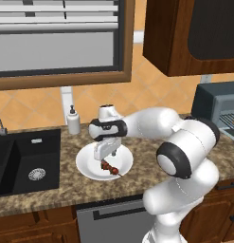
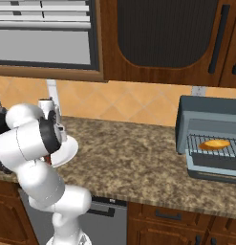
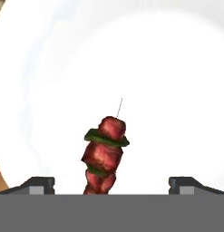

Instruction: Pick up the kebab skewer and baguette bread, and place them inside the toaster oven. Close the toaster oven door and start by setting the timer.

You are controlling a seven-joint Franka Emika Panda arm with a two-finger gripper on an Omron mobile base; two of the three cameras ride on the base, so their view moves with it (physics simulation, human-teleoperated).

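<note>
At far left, sink (image 1: 28, 163): dark basin at the left edge of the left base view, a soap bottle (image 1: 73, 119) by its back right corner on the counter (image 1: 52, 192).
Plate (image 1: 87, 163): white, left of centre in the left base view, on the counter just right of the sink.
Skewer (image 1: 110, 167): lies on the plate, toward its lower right; not yet picked up.
Skewer's look: in the hand view (image 3: 103, 156), glossy red-brown chunks with thin dark green slices between, and a fine bare stick tip poking out toward the top of the frame.
Gripper (image 1: 105, 154): low over the plate, directly above the skewer; jaws spread fully wide, nothing between them, one tip to each side of the skewer's near end in the hand view.
Oven (image 2: 208, 139): at the right edge of both base views, door dropped open.
Bread (image 2: 214, 143): golden loaf already on the rack inside the oven.
Progress: bread looks done, so roughly the first half is done.
Left: grasp the skewer, carry it to the oven, shut the door, set the timer.
</note>
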